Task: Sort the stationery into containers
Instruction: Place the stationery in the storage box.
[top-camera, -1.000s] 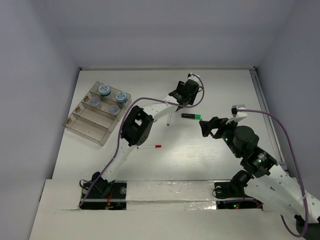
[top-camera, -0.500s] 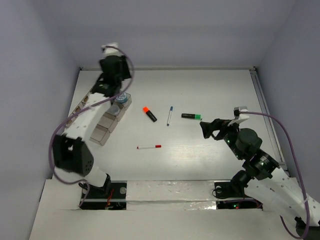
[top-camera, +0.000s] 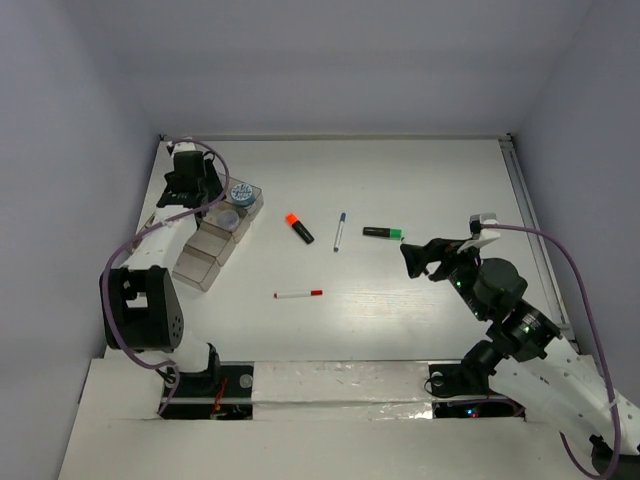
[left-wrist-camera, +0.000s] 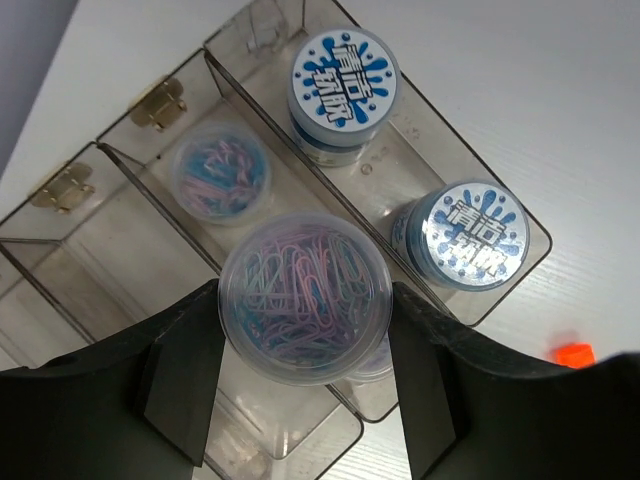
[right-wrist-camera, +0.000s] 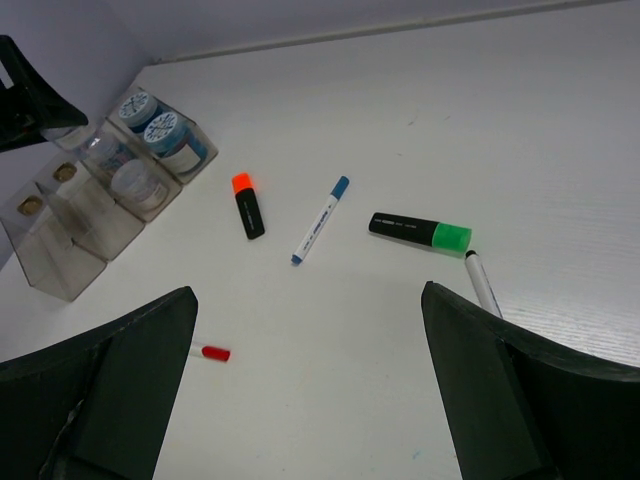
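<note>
My left gripper (left-wrist-camera: 305, 345) is shut on a clear jar of coloured paper clips (left-wrist-camera: 305, 297), held above the clear organiser tray (left-wrist-camera: 70, 260). In the top view the gripper (top-camera: 186, 186) is over the tray's (top-camera: 190, 268) far end. Two blue-topped jars (left-wrist-camera: 343, 80) (left-wrist-camera: 472, 233) stand in one compartment, and a clear clip jar (left-wrist-camera: 218, 172) in the one beside it. My right gripper (right-wrist-camera: 310, 390) is open and empty above the table. Before it lie an orange highlighter (right-wrist-camera: 246, 207), a blue-capped pen (right-wrist-camera: 320, 219), a green highlighter (right-wrist-camera: 420, 230) and a red-capped pen (right-wrist-camera: 212, 352).
A black-tipped white pen (right-wrist-camera: 481, 283) lies beside the green highlighter, partly hidden by my right finger. In the top view the orange highlighter (top-camera: 299, 228), blue-capped pen (top-camera: 339, 230), green highlighter (top-camera: 383, 233) and red-capped pen (top-camera: 299, 294) lie mid-table. Walls stand close on the left and back.
My left arm has swung from the middle back of the table to the far left, over the tray. The right arm has hardly moved.
</note>
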